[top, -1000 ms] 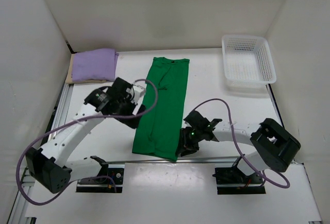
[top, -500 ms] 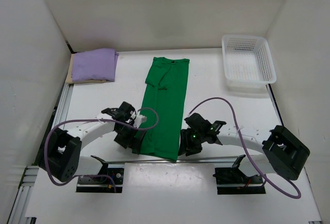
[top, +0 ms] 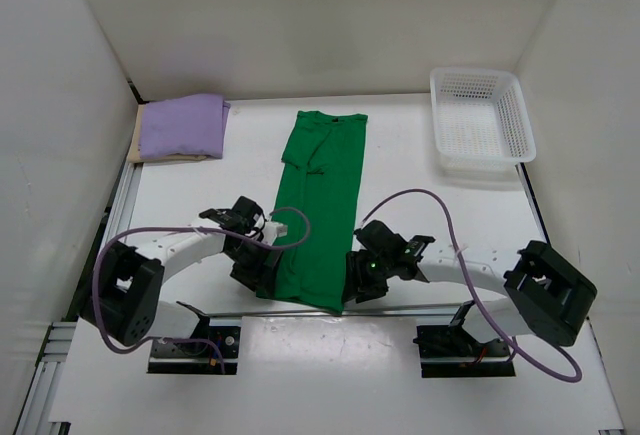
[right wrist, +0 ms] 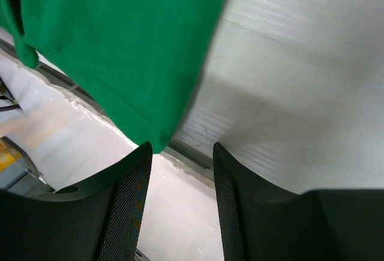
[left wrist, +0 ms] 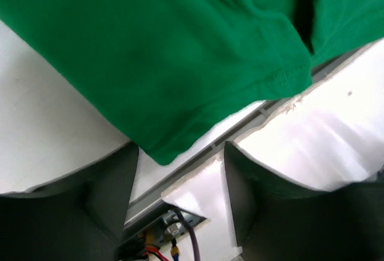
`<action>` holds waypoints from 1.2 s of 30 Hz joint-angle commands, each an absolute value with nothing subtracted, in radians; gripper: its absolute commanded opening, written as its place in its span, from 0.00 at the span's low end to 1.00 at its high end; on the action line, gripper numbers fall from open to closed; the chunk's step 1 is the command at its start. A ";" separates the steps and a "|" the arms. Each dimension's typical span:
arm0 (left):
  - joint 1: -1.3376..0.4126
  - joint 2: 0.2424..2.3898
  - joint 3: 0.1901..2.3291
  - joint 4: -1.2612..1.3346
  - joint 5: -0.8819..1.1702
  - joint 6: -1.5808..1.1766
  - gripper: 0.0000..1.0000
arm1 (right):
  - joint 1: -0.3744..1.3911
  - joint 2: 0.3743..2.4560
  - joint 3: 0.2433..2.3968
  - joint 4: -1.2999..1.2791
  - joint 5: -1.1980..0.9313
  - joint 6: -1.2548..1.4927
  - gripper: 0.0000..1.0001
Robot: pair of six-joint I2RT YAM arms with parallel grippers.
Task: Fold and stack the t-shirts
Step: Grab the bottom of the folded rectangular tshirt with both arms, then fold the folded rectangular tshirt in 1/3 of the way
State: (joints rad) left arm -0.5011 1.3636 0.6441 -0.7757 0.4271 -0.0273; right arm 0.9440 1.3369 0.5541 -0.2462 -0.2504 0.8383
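- Top view: bright, even overhead light; soft, faint shadows on the white table [top: 420, 155]; focus sharp.
- Left wrist view: glare washes out the table edge at lower right.
- Right wrist view: the bright green cloth t-shirt [right wrist: 120, 45] has a blurred edge and casts a grey shadow.

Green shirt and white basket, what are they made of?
The green shirt looks like soft knit cloth, maybe cotton. It is matte, lies limp with wrinkles, and its hem shows a stitched seam in the wrist views. The white basket looks like hard plastic. It is slightly shiny, with a moulded lattice of little holes and stiff, straight walls.
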 commanded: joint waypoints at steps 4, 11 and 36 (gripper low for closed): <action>-0.502 1.456 0.601 -0.643 0.393 0.000 0.58 | 0.950 1.391 0.568 -0.216 -0.276 0.830 0.50; -0.502 1.448 0.589 -0.621 0.413 0.000 0.28 | 0.979 1.475 0.592 -0.184 -0.322 0.810 0.50; -0.354 1.600 1.313 -0.893 0.403 0.000 0.10 | 0.628 1.543 1.093 -0.523 -0.232 0.578 0.00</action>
